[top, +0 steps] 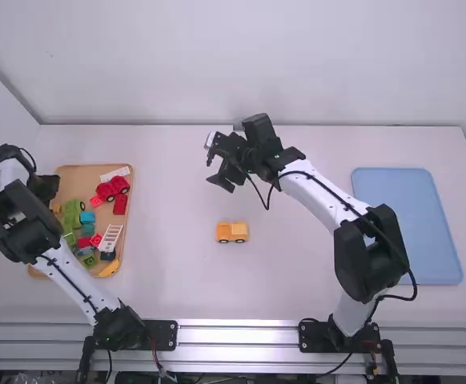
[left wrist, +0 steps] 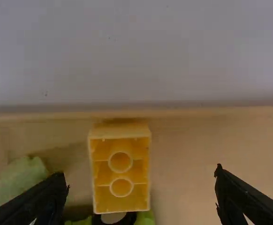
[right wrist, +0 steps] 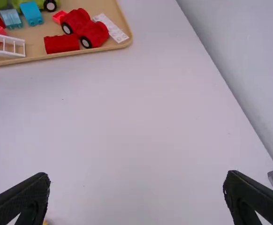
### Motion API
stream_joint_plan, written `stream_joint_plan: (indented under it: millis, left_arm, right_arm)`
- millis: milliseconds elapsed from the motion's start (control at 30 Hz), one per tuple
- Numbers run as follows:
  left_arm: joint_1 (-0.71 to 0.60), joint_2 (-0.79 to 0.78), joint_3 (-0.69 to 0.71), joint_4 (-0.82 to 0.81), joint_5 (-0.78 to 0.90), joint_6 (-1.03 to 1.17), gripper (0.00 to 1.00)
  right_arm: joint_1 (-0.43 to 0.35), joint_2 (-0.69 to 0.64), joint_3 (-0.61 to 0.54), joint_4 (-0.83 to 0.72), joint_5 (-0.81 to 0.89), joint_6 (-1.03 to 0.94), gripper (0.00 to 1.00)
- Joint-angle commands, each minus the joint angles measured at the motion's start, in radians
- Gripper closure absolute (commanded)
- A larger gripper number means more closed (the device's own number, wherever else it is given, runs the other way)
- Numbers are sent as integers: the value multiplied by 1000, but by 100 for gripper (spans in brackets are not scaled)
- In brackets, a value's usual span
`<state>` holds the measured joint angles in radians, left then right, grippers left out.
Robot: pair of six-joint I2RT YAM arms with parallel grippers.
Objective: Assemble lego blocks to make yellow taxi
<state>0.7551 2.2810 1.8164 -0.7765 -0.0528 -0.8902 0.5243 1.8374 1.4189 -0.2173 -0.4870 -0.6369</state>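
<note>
Yellow block (left wrist: 120, 176), in tan tray (top: 77, 178), near left hand (top: 47, 187)

Smooth plastic yellow block (left wrist: 121, 173), wood-like tray (top: 73, 184), matt white table (top: 177, 208), seemingly smooth blue tray (top: 409, 224)

Robotics lab: rail-mounted arms (top: 319, 195)

The left arm (top: 71, 280) is slanting forward and outward from its base, the left gripper (top: 47, 187) hanging at the far left with its fingers standing wide apart. The right arm (top: 321, 192) is leaning inward past its bent elbow, the right gripper (top: 219, 171) tilting, its fingers parting widely too
</note>
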Motion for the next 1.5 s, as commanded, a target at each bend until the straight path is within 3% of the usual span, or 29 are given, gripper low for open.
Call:
stream_joint_plan:
  millis: [0, 333, 667, 933, 1067, 1467]
  left_arm:
    - [-3, -12, -11, -5, 11, 8, 16]
    - [-4, -12, -13, 26, 11, 5, 19]
    - [4, -12, -108, 94, 11, 24, 24]
    - [1, -12, -126, 120, 8, 24, 38]
    - [3, -12, -126, 113, 11, 25, 54]
    - [10, -12, -126, 88, 10, 27, 59]
  right_arm:
    - [-2, -25, -7, 1, -1, 5, 1]
    - [-9, -25, -8, 0, -1, 5, 1]
    - [-8, -25, -8, -4, -2, 4, 1]
    - [-9, -25, -8, -4, -1, 5, 1]
    - [-10, -25, -8, -4, -1, 5, 1]
    - [-8, -25, -8, -23, 51, 4, 1]
